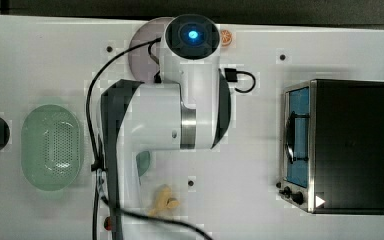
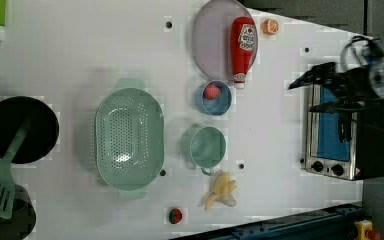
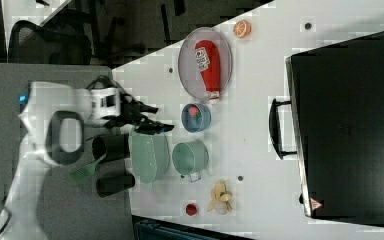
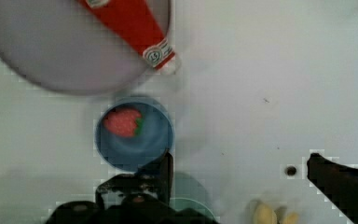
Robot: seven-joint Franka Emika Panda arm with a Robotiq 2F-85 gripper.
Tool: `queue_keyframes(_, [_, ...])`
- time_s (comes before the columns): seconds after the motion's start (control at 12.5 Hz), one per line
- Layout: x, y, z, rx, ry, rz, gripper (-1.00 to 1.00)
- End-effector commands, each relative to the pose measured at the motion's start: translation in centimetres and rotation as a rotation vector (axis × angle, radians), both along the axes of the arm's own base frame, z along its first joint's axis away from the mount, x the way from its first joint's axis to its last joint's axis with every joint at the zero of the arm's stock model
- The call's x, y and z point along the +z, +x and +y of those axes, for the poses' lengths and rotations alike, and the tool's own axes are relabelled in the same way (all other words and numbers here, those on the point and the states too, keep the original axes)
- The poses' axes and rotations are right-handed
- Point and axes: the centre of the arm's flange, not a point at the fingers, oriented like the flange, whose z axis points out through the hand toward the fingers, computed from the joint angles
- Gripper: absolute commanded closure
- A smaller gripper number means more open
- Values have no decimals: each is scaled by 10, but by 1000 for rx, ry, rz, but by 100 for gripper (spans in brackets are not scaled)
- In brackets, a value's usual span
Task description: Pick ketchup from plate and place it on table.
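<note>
While the ketchup (image 2: 243,44) lies flat on the plate (image 2: 212,45), cap overhanging the rim toward the blue bowl (image 2: 213,98), I'd take its squeezable, probably slick body mid-label. My gripper (image 4: 240,172) hovers above with fingers (image 4: 164,169) spread wide. The white bench (image 2: 280,115) offers bare room beside the toaster oven (image 2: 337,135).

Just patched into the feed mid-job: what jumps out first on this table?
The red ketchup bottle stands out most, lying on the pale plate with its cap over the rim, toward the small blue bowl that holds a strawberry. The gripper hangs open above the table, apart from the bottle. The big mint colander sits mid-table, and the black toaster oven fills the right view's right.
</note>
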Motion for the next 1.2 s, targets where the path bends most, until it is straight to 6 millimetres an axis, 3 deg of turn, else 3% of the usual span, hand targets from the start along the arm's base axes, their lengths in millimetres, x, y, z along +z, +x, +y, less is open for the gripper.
queue_keyframes(0.08, [-4,20,-2,218,45,-97,-100])
queue_keyframes(0.56, [-95,66,-3,563,114,-147,-100])
queue_keyframes(1.2, [-187,103,10,606,78,-254,-100])
